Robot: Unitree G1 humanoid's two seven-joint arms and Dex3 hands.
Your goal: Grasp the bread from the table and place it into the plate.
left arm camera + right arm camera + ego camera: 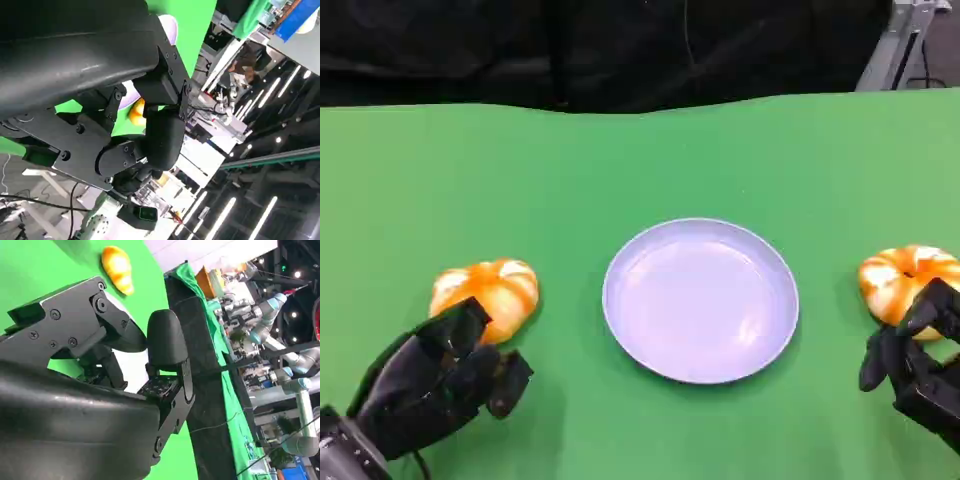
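Two orange-and-white round breads lie on the green table, the left bread [486, 294] and the right bread [906, 279], on either side of the pale blue plate [700, 300], which holds nothing. My left hand [435, 385] sits just in front of the left bread, holding nothing, its uppermost fingertip at the bread's near edge. My right hand [918, 362] is low at the right, fingers nearly closed, with their tips overlapping the right bread's near side. The right wrist view shows a bread [117, 267] beyond the fingers [165, 342]. A sliver of bread [136, 112] shows past the left hand's fingers [160, 135].
The green table [620, 170] runs back to a black curtain. A metal stand [900, 45] is at the back right. Both wrist views show a lab with benches and other robot arms beyond the table.
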